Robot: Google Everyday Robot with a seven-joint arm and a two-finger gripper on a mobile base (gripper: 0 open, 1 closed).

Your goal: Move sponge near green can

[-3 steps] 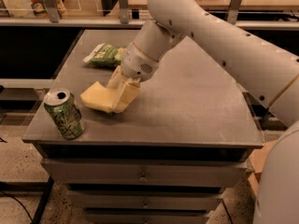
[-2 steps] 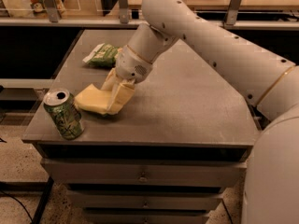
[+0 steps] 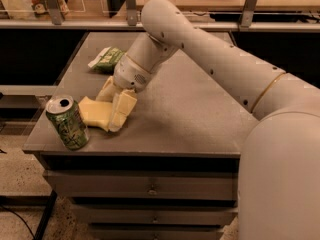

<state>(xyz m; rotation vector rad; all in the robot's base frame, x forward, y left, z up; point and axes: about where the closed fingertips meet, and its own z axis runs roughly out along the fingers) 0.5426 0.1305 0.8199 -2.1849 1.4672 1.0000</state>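
Note:
The pale yellow sponge (image 3: 93,113) lies low over the table's front left part, just right of the green can (image 3: 67,123). No gap shows between them. The can stands upright at the front left corner, its silver top open. My gripper (image 3: 112,109) reaches down from the white arm and is open at the sponge's right end, with one pale finger (image 3: 123,110) in front of it and the other (image 3: 106,90) behind. I cannot tell whether the sponge rests on the table.
A flat green snack bag (image 3: 107,59) lies at the table's (image 3: 200,119) back left. The arm crosses the table from the right. Drawers (image 3: 150,186) sit below the front edge. A rail and shelf run behind.
My gripper has carried the sponge left and toward the front edge, closer to the green can. The can and bag have not moved.

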